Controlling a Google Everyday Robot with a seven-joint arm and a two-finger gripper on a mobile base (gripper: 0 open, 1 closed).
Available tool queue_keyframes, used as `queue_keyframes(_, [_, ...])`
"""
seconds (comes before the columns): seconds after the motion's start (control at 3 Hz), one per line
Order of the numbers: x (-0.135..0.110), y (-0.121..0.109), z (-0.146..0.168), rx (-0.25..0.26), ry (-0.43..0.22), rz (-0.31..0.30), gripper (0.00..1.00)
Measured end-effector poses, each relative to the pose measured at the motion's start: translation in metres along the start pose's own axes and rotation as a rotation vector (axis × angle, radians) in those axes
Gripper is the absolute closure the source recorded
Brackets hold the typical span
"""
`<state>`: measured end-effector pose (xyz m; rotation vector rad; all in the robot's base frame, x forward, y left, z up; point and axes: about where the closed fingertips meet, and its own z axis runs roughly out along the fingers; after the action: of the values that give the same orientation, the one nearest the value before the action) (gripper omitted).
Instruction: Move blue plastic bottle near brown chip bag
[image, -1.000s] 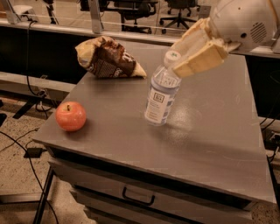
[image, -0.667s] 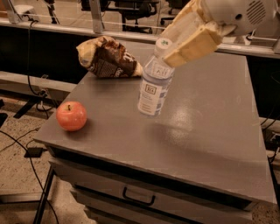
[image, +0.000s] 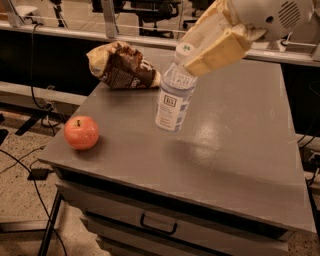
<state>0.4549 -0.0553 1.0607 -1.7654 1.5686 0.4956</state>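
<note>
Transport is the step in hand, by my reading; the gripper (image: 194, 54) comes in from the upper right and hangs over the far middle of the table (image: 240, 150), its two tan fingers (image: 217, 50) pinched on the blue plastic bottle (image: 173, 97) at the shoulder, just below the white cap (image: 184, 48), which shows between them.

The bottle hangs tilted, cap leaning right toward the arm and base swung left and nearer; its base sits very low over the grey top, and whether it grazes the surface or clears it I cannot tell. The label (image: 170, 101) faces the camera.

The brown chip bag (image: 122, 67) lies crumpled at the far left corner of the table, to the left of the bottle and slightly farther back; the two are near but apart, with the bottle overlapping the bag's right tip in the view. The red apple (image: 81, 132) rests at the near left edge, well apart from both; a drawer (image: 158, 225) with a dark handle shows under the near edge.

The task looks mostly done in terms of travel; what remains, I judge, is a short carry left and a little farther back, then righting the bottle so its base meets the table flat beside the bag; only after that should the fingers spread. Letting go while it leans would likely tip it; pushing too far left risks nudging the bag.
</note>
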Motion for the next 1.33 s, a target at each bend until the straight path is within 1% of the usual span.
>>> queue_keyframes(0.33, [0.001,-0.017,-0.005,0.012,-0.009,0.001,1.0])
queue_keyframes(0.67, [0.01,-0.066,-0.015,0.042,-0.031,0.02,1.0])
queue_keyframes(1.0, [0.029,-0.119,-0.02,0.081,-0.029,0.073,1.0])
queue_keyframes(1.33, [0.046,-0.144,-0.022,0.108,-0.014,0.124,1.0])
